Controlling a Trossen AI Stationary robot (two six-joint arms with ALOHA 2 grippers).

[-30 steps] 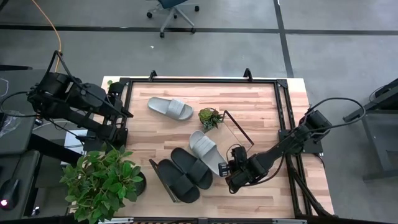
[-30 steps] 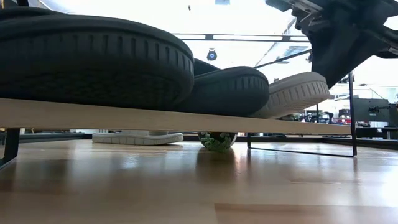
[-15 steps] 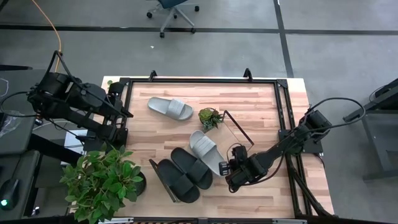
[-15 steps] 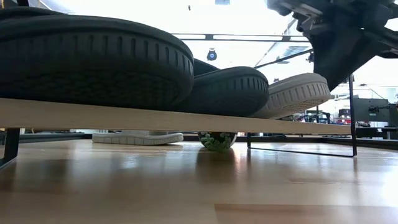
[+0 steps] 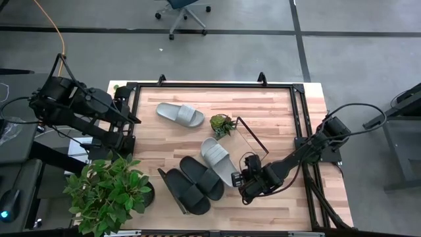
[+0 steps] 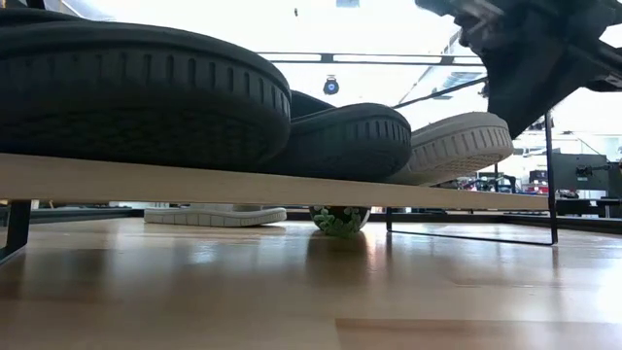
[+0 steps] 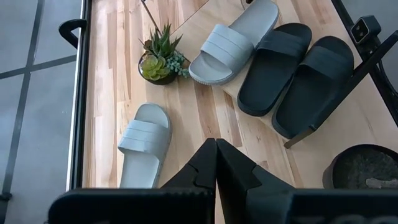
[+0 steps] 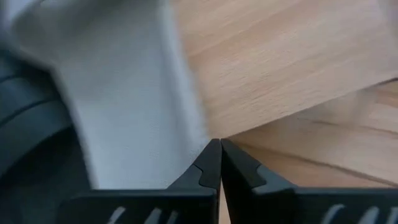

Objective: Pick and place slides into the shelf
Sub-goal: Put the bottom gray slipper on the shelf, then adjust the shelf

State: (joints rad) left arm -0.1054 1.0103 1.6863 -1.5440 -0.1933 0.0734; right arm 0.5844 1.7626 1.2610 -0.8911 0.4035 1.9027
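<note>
2 black slides (image 5: 187,191) (image 5: 202,178), 2 grey slides (image 5: 218,160) (image 5: 179,114), 1 shelf (image 5: 252,140), 2 plants (image 5: 222,124) (image 5: 108,191).

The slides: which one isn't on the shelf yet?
The light grey slide lying alone on the table near the far edge. The other grey slide and both black slides sit together on the shelf.

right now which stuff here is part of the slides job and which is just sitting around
Job:
- two black slides and one grey slide on the shelf
- grey slide loose on the table
- right hand, shut, beside the shelf

Just sitting around:
- small succulent
- big potted plant
- left hand, parked
</note>
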